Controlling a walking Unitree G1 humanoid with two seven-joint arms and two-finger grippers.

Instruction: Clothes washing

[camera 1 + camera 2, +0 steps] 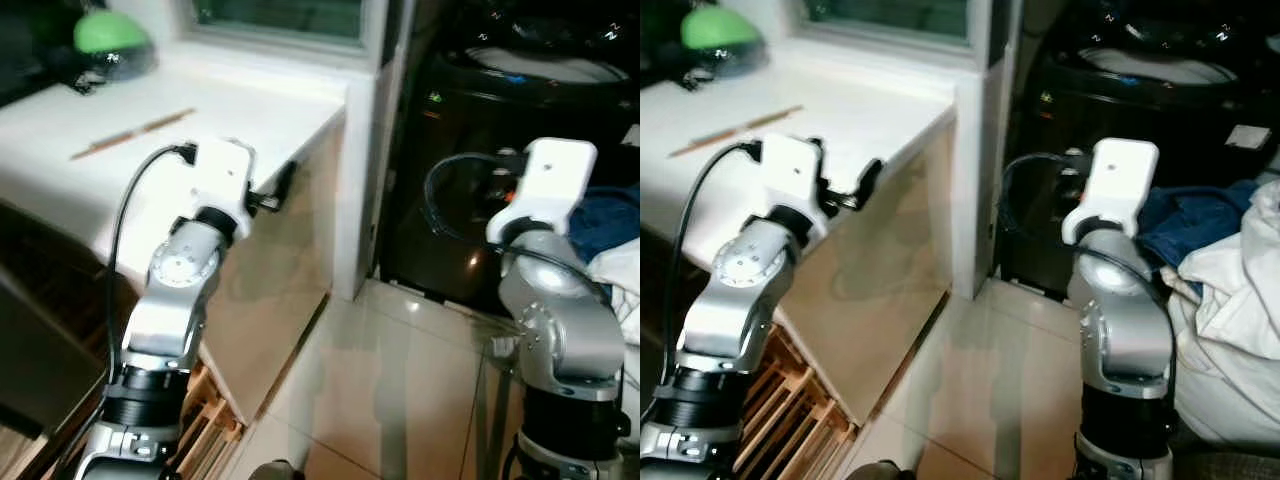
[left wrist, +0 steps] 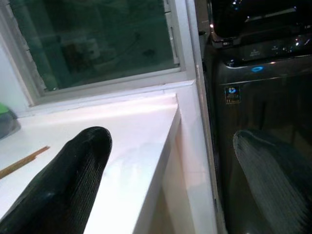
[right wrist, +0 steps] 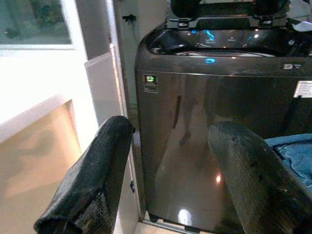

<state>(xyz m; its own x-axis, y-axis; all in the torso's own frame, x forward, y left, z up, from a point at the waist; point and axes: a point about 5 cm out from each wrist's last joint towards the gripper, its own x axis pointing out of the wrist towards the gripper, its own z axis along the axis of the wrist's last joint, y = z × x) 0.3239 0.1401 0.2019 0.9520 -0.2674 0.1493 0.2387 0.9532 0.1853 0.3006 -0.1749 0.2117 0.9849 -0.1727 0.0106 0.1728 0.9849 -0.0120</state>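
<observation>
Washing machine [image 3: 214, 126]: dark, glossy top-loader, lid raised, control panel lit; stands in the alcove past the white tabletop's [image 1: 200, 130] end. Laundry: blue garment [image 1: 1185, 225] and white cloth heap [image 1: 1240, 300], at the robot's right, beside the machine's front. Right gripper [image 3: 173, 175]: raised before the machine's front, fingers spread wide, holding nothing. Left gripper [image 2: 170, 180]: level with the tabletop's corner, fingers spread wide, holding nothing. On the tabletop: a thin wooden stick [image 1: 130, 134]; a green rounded object [image 1: 112, 38] near the window [image 2: 97, 44]. Floor [image 1: 400, 380]: pale glossy tiles.
</observation>
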